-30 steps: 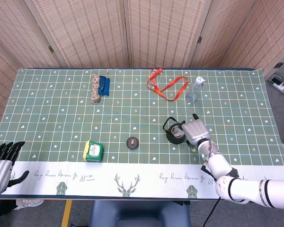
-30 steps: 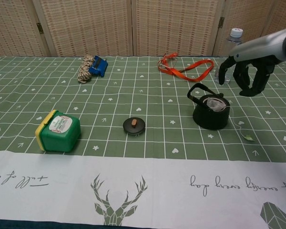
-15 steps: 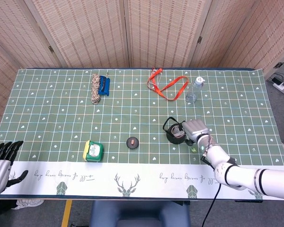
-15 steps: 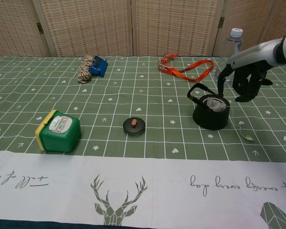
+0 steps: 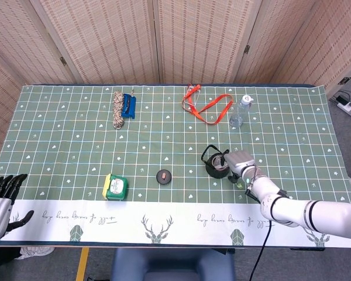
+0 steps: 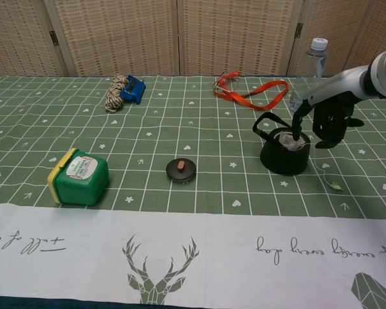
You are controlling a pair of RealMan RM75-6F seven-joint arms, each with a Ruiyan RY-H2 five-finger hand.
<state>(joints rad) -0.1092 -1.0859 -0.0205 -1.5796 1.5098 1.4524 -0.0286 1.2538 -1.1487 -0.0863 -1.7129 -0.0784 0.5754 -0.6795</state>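
A black teapot (image 5: 214,165) (image 6: 284,154) stands without its lid, and something white, like a tea bag, fills its mouth. My right hand (image 5: 240,162) (image 6: 323,118) hangs just right of the pot with its fingers pointing down and apart. One fingertip reaches into the opening and touches the white bag. A thin string runs from the pot to a small green tag (image 6: 334,185) on the cloth. The pot's round black lid (image 5: 162,176) (image 6: 181,169) lies to the left. My left hand (image 5: 1,198) rests at the table's near-left corner, fingers spread, holding nothing.
A green box with a yellow rim (image 5: 115,186) (image 6: 79,176) sits front left. At the back lie a coiled rope (image 5: 117,109) (image 6: 116,91), a blue object (image 5: 128,104), an orange strap (image 5: 206,105) (image 6: 251,93) and a clear water bottle (image 5: 240,112) (image 6: 314,61).
My right hand has come down at the teapot, so a fingertip now reaches into its mouth. The left hand has stayed still at the table corner.
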